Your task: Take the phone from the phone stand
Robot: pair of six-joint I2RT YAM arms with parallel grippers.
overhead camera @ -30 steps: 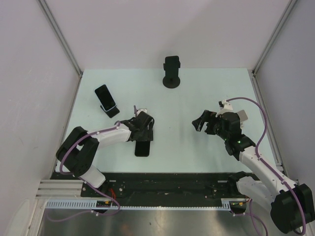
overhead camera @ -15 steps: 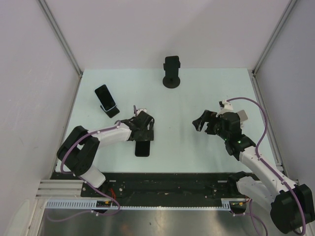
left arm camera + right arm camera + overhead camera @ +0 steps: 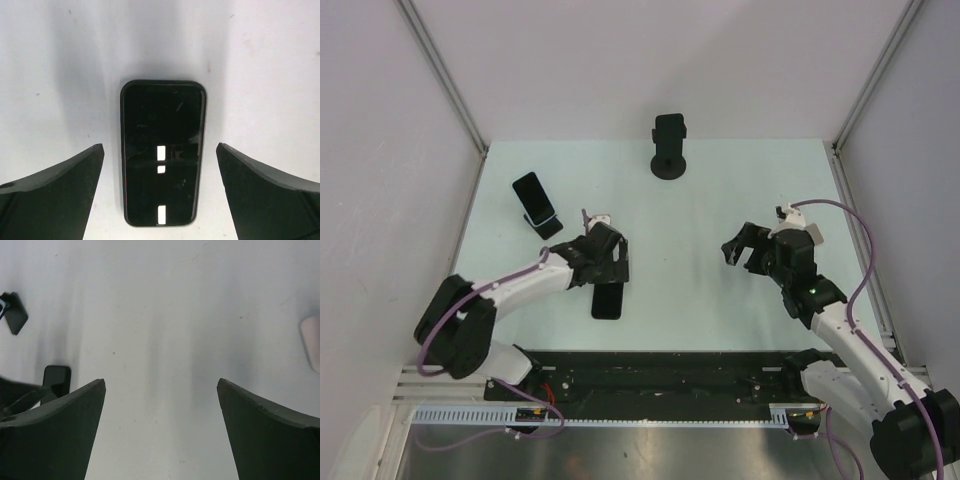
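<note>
Change: the left arm has swung its elbow outward and drawn the left gripper [image 3: 608,272] slightly back from the phone [image 3: 162,150]; the right gripper [image 3: 738,246] has shifted a little to the robot's right.
Phone: lies flat, screen up, on the table [image 3: 720,190] in front of the left arm, on no stand.
Left gripper: hangs over the phone's rear end with its fingers [image 3: 55,190] spread either side, touching neither edge and holding nothing.
Step in hand: judged the release. The phone appears set down, so the removal looks nearly complete.
Next move: lift the left gripper straight clear without brushing the phone.
Right gripper: spread and holding nothing, well apart from the phone over bare table.
Second phone: another phone [image 3: 533,195] leans on a small stand [image 3: 548,226] at the left rear. If it is also meant, that one remains.
Tall stand: a black stand [image 3: 669,150] at the rear centre. Whether it holds anything cannot be told.
Obstructions: none near the withdrawal path.
</note>
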